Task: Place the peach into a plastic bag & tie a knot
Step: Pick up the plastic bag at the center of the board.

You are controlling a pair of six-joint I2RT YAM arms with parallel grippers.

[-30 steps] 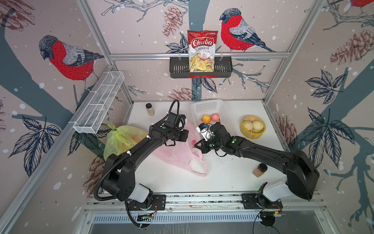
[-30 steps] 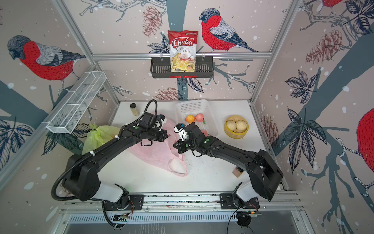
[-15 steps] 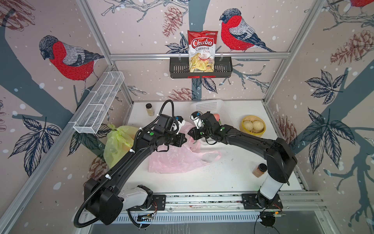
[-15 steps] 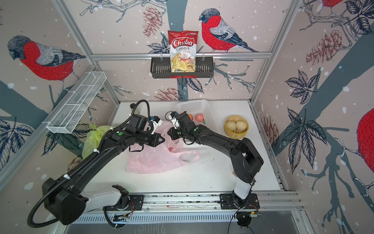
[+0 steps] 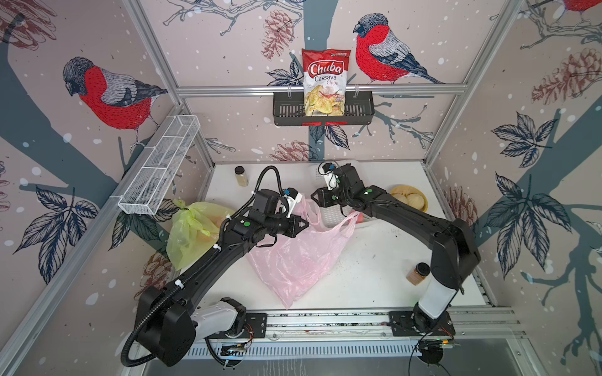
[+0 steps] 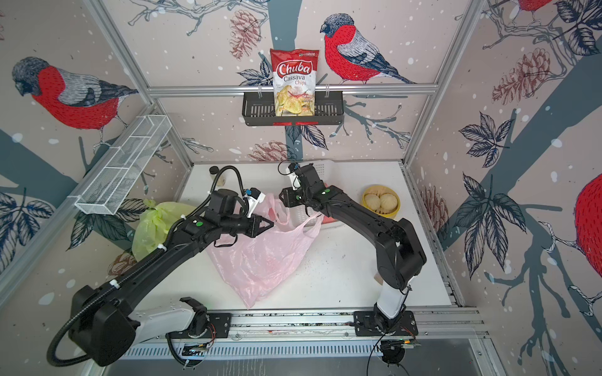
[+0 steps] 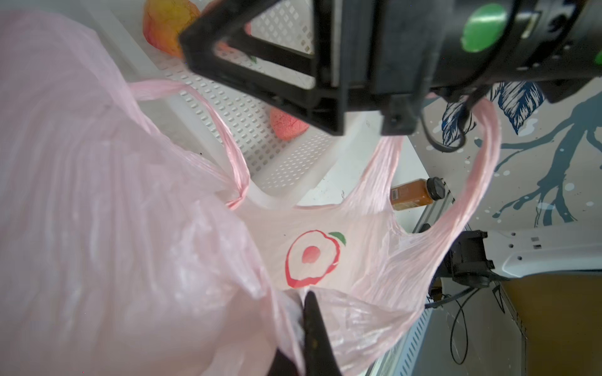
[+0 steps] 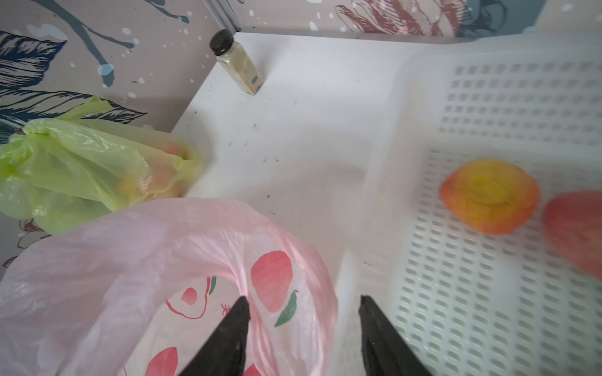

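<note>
Pink bag point(image 5: 299, 257): slumped on table, mouth raised.
Left gripper point(image 5: 306, 224): pressed together, pinching Pink bag rim.
Right gripper point(image 8: 303, 306): jaws spread.
Peach point(image 8: 488, 195): in white tray point(image 8: 488, 309).

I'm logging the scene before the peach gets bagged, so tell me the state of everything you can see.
Pink bag: open, unknotted
Left gripper: shut on the pink bag
Right gripper: open, empty
Orange peach: in the tray, unbagged
Red peach: in the tray, unbagged
Green bag: knotted, fruit inside
Pale jar: capped
Brown jar: capped
</note>
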